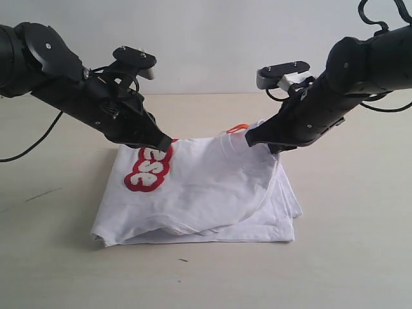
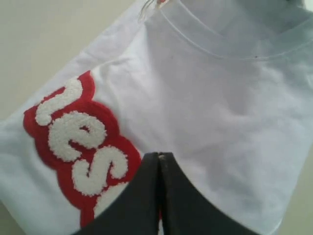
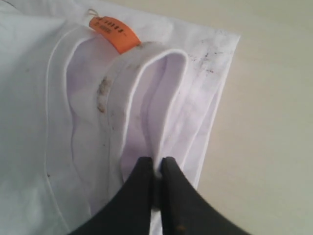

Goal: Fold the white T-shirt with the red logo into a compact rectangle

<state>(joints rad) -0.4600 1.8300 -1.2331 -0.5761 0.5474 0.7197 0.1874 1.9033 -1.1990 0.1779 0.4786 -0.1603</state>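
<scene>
The white T-shirt [image 1: 206, 187] lies partly folded on the table, its far edge raised at my right gripper. The red logo [image 1: 149, 170] with fuzzy white letters shows at the shirt's far left, folded so only part is seen. My left gripper [image 1: 165, 143] is shut on nothing above the shirt, right by the red logo [image 2: 73, 142]. My right gripper [image 1: 251, 138] is shut on a fold of white cloth beside the ribbed collar [image 3: 117, 88]. The orange neck tag [image 3: 113, 33] sticks up just beyond it. Only the right jaws pinch fabric.
A pale wooden table [image 1: 347, 257] stretches around the shirt on all sides. A black cable [image 1: 32, 145] hangs from the left arm over the table's left part. A plain wall stands behind.
</scene>
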